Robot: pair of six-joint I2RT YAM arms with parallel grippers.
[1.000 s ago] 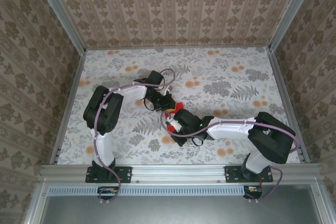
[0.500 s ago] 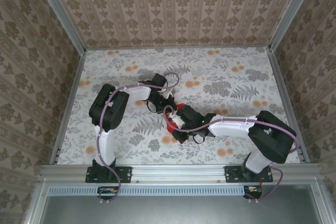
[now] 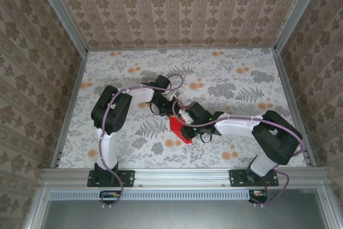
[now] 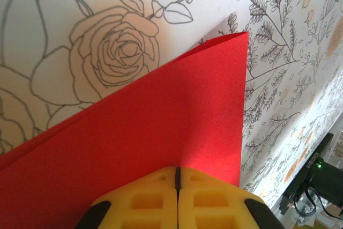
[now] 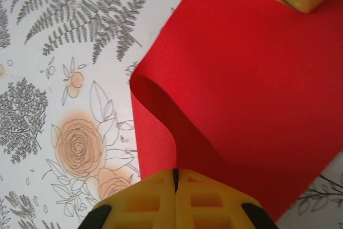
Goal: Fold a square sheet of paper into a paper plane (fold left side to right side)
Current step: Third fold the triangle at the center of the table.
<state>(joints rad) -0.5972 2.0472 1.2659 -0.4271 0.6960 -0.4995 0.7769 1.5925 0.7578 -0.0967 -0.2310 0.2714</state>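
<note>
Right wrist view: the square sheet of paper (image 5: pixel 230 79) lies doubled over mid-worktop (image 5: pixel 48 148), its bend a loose, uncreased roll. The right gripper (image 5: pixel 176 178) clenches an edge and the left gripper (image 4: pixel 177 172) presses down on the sheet, probably to line up the layers before creasing.

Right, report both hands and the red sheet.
Left hand shut, pressing down on red sheet. Right hand shut on it. Sheet curled over, not creased flat. Nothing blocking.
</note>
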